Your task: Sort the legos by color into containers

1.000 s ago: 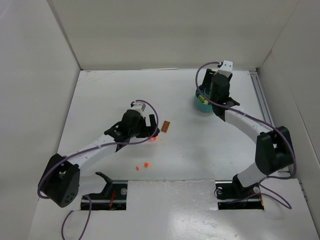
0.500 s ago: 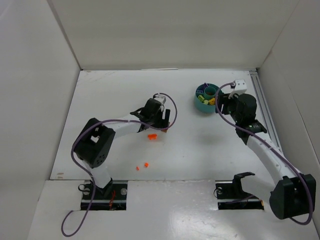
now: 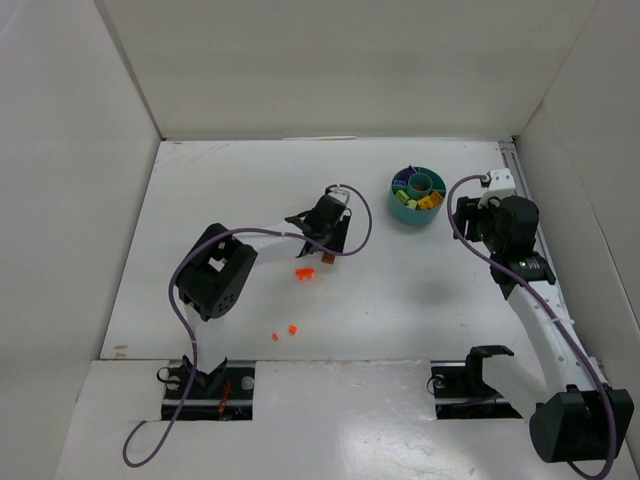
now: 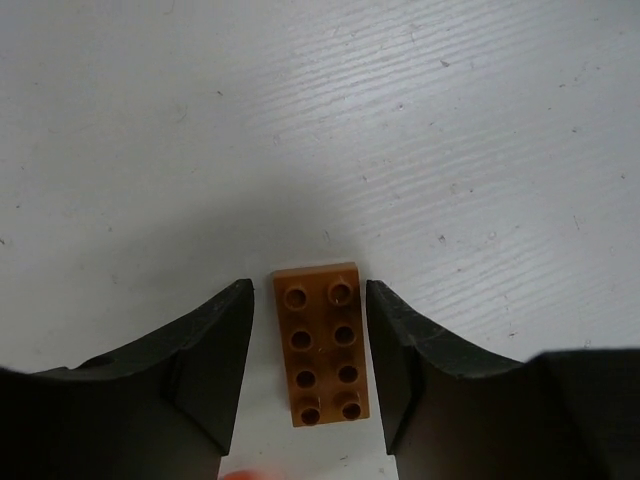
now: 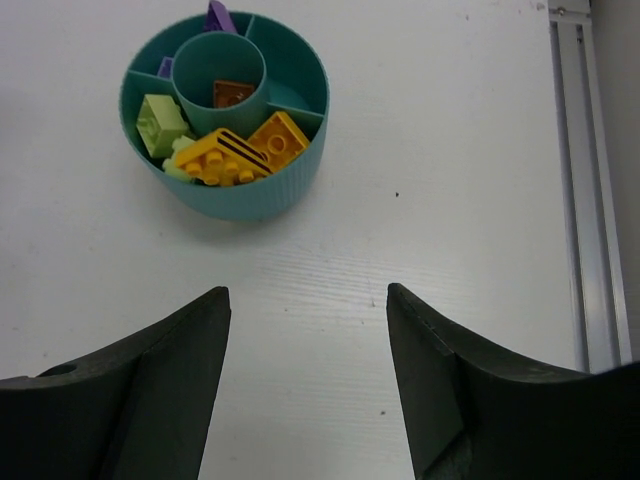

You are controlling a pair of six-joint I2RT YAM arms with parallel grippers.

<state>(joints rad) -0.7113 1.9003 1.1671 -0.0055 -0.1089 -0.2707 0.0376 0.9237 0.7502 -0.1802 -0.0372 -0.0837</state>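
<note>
A brown lego (image 4: 320,345) lies flat on the table, studs up, between the fingers of my left gripper (image 4: 308,300). Its jaws stand close on either side, with a thin strip of table showing at each flank. In the top view the left gripper (image 3: 330,243) covers part of that brick. Three small orange legos (image 3: 304,273) (image 3: 292,328) (image 3: 275,336) lie loose nearer the arm bases. The teal dish (image 5: 240,200) holds yellow (image 5: 218,162), yellow-orange (image 5: 280,138), light green (image 5: 162,120), purple (image 5: 218,17) and brown (image 5: 233,93) legos in separate containers. My right gripper (image 5: 308,295) is open and empty, short of the dish.
A metal rail (image 5: 590,200) runs along the table's right edge, close to the right gripper (image 3: 468,218). White walls enclose the table at the left, back and right. The teal dish (image 3: 405,212) stands at the back right.
My left arm reached further right and its jaws narrowed around the brown lego. My right arm drew back from over the dish toward the right edge.
</note>
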